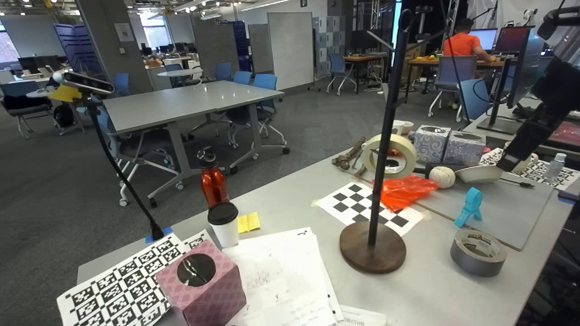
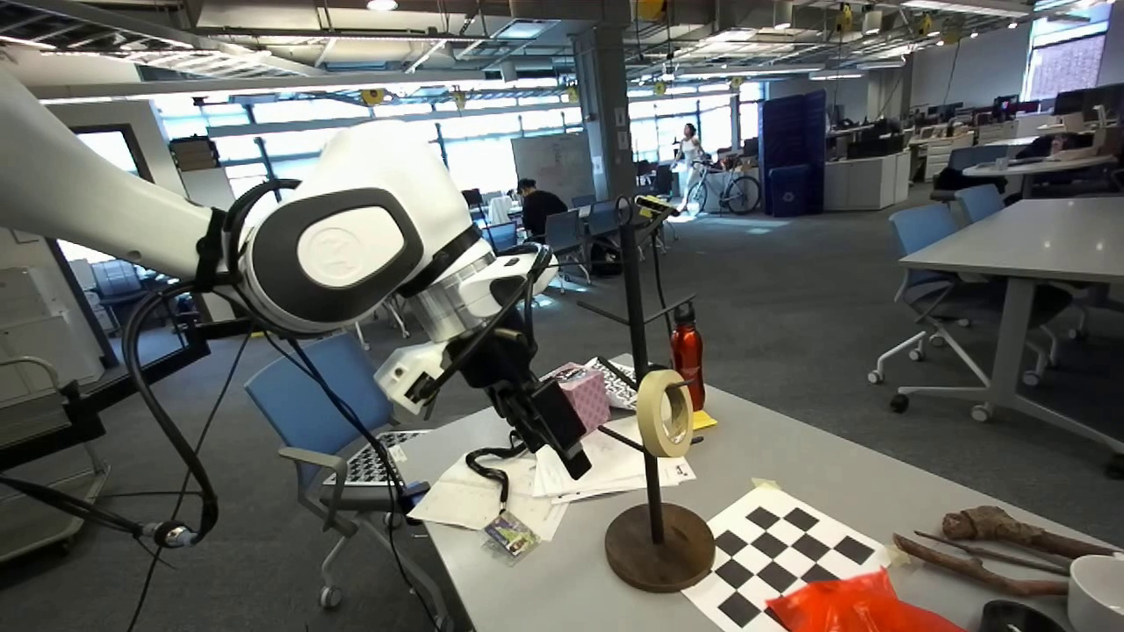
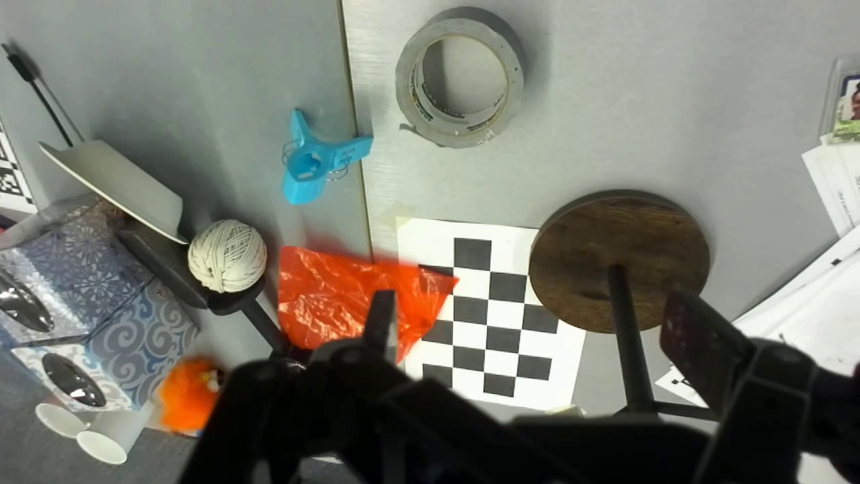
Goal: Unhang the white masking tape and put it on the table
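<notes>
The white masking tape (image 1: 411,156) is a cream ring hanging on a low peg of the black pole stand (image 1: 385,131). It also hangs there in an exterior view (image 2: 652,414), above the round wooden base (image 2: 660,575). The stand rises from the pale grey table (image 1: 444,294). My gripper (image 2: 560,452) is above the table, apart from the pole and on its opposite side from the tape. In the wrist view the gripper (image 3: 531,312) is open and empty, with the pole visible between its fingers. The tape is hidden in that view.
Side pegs stick out from the pole. A dark grey tape roll (image 3: 510,87), a blue clamp (image 3: 309,168) and an orange bag (image 3: 336,296) lie nearby. A pink tissue box (image 1: 204,290), a white cup (image 1: 226,233) and a red bottle (image 1: 214,185) stand along the table.
</notes>
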`<state>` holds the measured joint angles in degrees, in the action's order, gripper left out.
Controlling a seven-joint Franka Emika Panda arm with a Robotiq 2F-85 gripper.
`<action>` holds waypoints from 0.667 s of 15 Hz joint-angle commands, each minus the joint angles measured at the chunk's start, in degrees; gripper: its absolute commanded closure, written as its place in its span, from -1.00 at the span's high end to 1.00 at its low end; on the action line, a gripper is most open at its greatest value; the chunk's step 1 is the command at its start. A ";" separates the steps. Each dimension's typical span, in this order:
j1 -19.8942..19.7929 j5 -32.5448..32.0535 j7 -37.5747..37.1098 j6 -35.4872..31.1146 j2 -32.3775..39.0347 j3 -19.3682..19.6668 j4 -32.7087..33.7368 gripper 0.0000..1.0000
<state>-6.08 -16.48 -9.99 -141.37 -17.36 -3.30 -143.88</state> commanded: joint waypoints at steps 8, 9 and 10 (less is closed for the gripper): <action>-1.31 -6.35 -2.84 -3.86 1.62 -0.99 0.32 1.00; -1.53 -8.28 -3.58 -5.27 1.90 -1.35 0.38 1.00; -1.59 -9.87 -4.16 -6.77 2.30 -1.58 0.53 1.00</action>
<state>-6.47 -21.40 -11.34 -143.97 -16.70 -3.54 -143.92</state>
